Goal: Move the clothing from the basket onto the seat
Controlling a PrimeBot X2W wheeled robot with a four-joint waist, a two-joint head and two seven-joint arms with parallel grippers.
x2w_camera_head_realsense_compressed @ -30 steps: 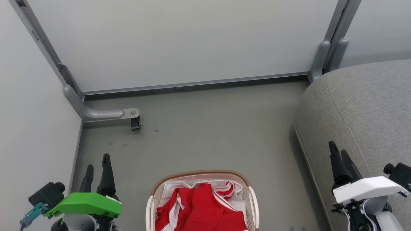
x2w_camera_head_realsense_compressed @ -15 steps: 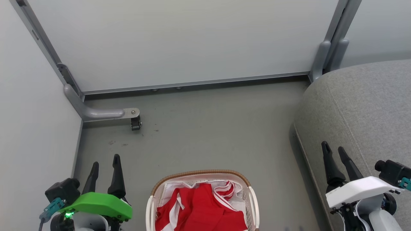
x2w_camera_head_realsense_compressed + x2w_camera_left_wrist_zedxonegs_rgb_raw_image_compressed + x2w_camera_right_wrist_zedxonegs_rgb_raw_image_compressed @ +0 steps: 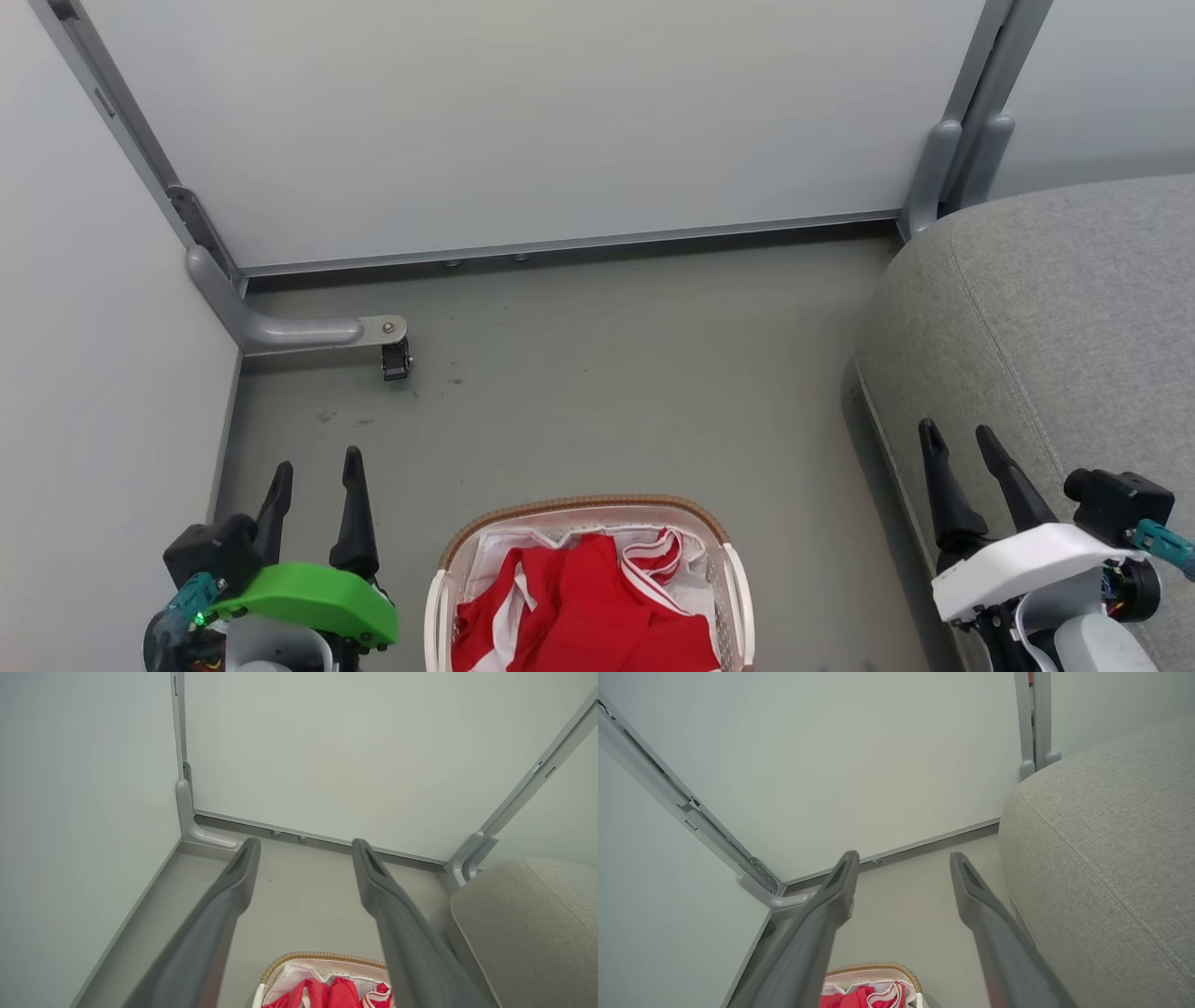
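Red clothing (image 3: 583, 611) with white panels and striped trim lies crumpled in the white basket (image 3: 586, 509) with a brown woven rim, on the floor at the head view's bottom centre. The grey seat (image 3: 1055, 317) fills the right side. My left gripper (image 3: 315, 464) is open and empty, left of the basket. My right gripper (image 3: 959, 437) is open and empty at the seat's front edge, right of the basket. The left wrist view shows the basket (image 3: 322, 957), the clothing (image 3: 327, 995) and the seat (image 3: 528, 924). The right wrist view shows the clothing (image 3: 852, 998), the basket (image 3: 873, 969) and the seat (image 3: 1106, 849).
Pale partition walls (image 3: 523, 121) close off the back and left. A grey metal foot (image 3: 299, 329) with a small black caster (image 3: 396, 358) juts onto the grey floor (image 3: 607, 373) at the back left corner. Another post (image 3: 943, 163) stands by the seat's far end.
Both grippers have drifted inward toward the basket: the left one to the right, the right one to the left. The basket and clothing have stayed put.
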